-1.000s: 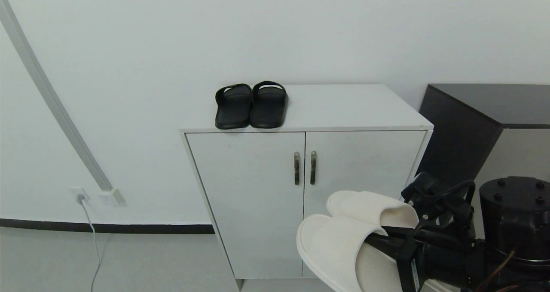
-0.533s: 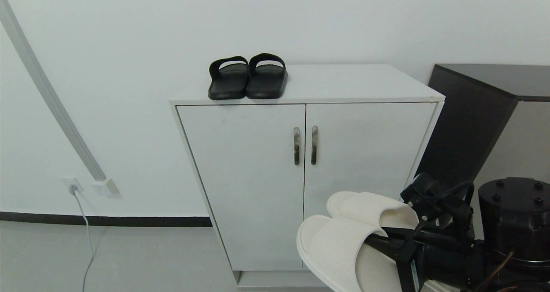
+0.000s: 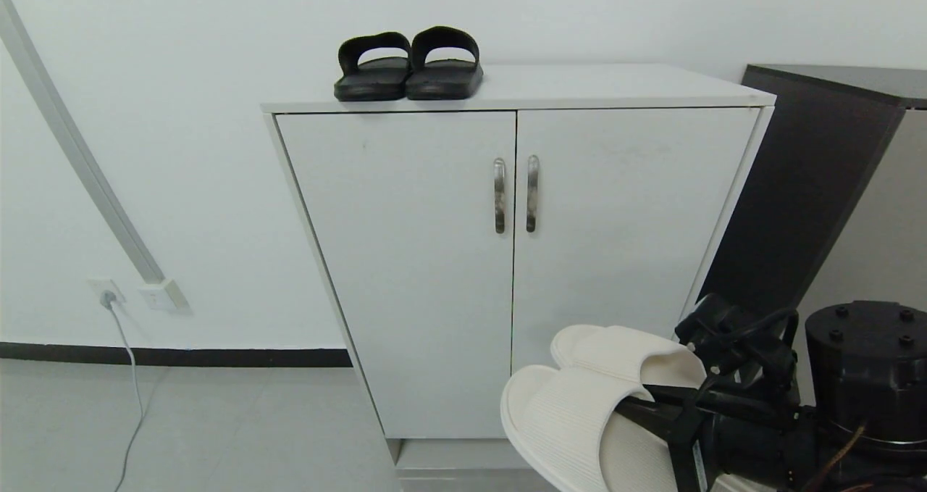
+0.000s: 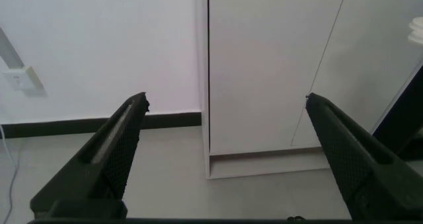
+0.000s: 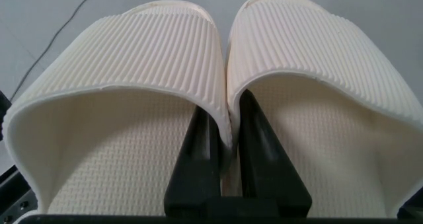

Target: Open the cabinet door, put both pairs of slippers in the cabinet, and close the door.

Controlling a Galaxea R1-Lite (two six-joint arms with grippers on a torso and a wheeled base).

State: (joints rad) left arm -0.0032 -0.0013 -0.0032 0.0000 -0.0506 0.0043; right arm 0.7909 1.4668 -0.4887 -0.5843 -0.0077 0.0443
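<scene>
A white two-door cabinet (image 3: 405,274) stands against a pale wall with both doors shut. Its two metal bar handles (image 3: 499,195) meet at the centre seam. A pair of black rubber slide slippers (image 3: 409,68) sits on its top, towards the left. Low before the right door, the right gripper (image 5: 226,151) clamps the touching inner straps of a pair of cream ribbed slippers (image 3: 572,412). The left gripper (image 4: 225,102) is empty, fingers spread wide, facing the cabinet's base.
</scene>
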